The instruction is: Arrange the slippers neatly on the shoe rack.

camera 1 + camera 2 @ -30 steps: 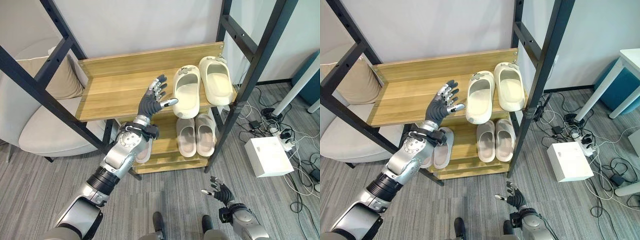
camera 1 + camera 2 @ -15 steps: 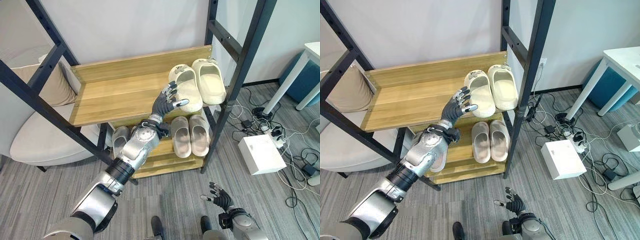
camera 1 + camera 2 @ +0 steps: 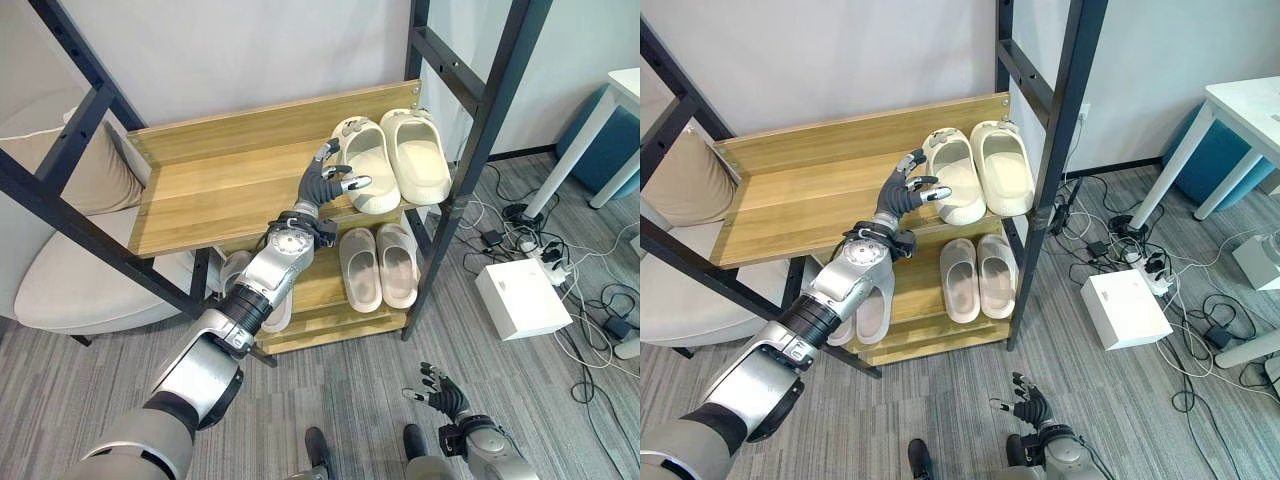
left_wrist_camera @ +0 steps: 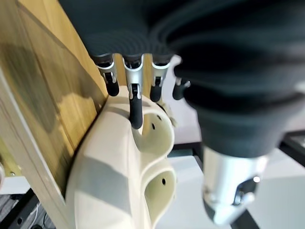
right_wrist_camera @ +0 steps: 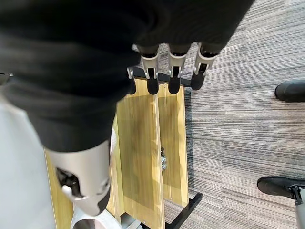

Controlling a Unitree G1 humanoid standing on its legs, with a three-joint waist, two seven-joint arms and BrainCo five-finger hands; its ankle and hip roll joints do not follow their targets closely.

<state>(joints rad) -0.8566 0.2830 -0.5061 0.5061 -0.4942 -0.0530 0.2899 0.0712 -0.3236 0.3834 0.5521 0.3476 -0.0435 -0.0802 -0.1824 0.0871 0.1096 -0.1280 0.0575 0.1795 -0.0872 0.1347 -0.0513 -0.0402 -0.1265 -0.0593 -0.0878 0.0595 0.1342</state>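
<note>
Two cream slippers (image 3: 390, 160), no visible print

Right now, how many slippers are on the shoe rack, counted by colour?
Cream slippers, top shelf: 2
Beige slippers, lower shelf, right side: 2
Grey slippers, lower shelf, left side: 2
Total: 6

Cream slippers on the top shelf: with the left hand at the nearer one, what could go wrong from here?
1. The left cream slipper has its heel end out past the top shelf front edge; a sideways nudge from the open left hand could tip it off.
2. It lies against the right cream slipper, so a push might skew that one toward the black upright.
3. The right hand hangs low over the floor, too far away to catch anything.
</note>
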